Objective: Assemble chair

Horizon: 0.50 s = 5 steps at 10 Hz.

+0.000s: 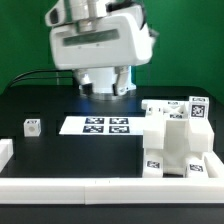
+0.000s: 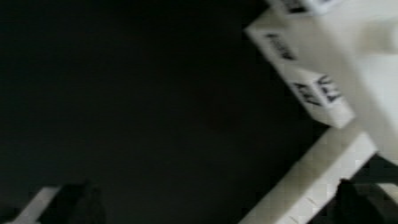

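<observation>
The chair's white parts (image 1: 176,140) stand clustered at the exterior view's right: blocky pieces with small black-and-white tags, packed close together. A small tagged white piece (image 1: 33,127) sits alone at the left. The robot arm (image 1: 95,45) hangs over the back of the table, and its fingers are visible in that view. In the wrist view my gripper (image 2: 222,205) is open, with only the two dark fingertips (image 2: 71,205) showing. A tagged white part (image 2: 317,70) and a slanting white bar (image 2: 329,175) lie below, the bar close to one fingertip. Nothing is held.
The marker board (image 1: 100,125) lies flat in the middle of the black table. A low white rail (image 1: 100,190) runs along the front edge, and a short white piece (image 1: 5,155) sits at the left edge. A green wall stands behind.
</observation>
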Tool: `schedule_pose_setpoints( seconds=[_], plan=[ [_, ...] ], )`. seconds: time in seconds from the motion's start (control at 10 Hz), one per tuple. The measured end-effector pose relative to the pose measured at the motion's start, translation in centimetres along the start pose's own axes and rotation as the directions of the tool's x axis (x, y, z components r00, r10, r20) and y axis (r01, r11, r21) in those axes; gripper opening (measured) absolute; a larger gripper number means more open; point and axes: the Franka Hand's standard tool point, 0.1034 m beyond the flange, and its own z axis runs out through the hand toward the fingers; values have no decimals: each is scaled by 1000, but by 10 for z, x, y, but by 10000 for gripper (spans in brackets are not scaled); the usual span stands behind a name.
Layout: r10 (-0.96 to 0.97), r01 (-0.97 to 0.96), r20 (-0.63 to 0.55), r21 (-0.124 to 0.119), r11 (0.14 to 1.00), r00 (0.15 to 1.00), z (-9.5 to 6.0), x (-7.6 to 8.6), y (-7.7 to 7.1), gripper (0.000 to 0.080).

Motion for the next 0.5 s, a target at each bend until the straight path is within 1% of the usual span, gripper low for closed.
schedule_pose_setpoints(
  seconds=[0.3, 0.4, 0.5],
  plan=[
    [-200, 200, 1, -4, 980, 980, 0, 0, 0, 649],
    [-303, 303, 5, 2, 953, 953, 2, 1, 8, 649],
    [-359, 359, 44, 12, 933, 932, 7, 0, 29, 649]
  ],
)
